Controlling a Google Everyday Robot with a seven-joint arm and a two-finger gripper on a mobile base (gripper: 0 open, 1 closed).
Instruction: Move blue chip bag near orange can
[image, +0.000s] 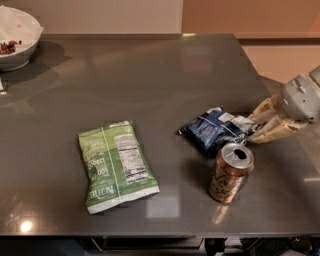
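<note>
The blue chip bag (214, 130) lies wrinkled on the dark grey table (150, 75), right of centre. The orange can (229, 173) stands upright just in front of it, a small gap apart, with its silver top open. My gripper (253, 128) reaches in from the right edge, low over the table. Its two beige fingers (265, 113) are spread apart, with their tips at the bag's right end. They do not close on the bag.
A larger green bag (115, 165) with a white label lies flat at the front left. A white bowl (15, 42) stands at the far left corner. The table's right edge runs just behind my gripper, with floor (280, 55) beyond.
</note>
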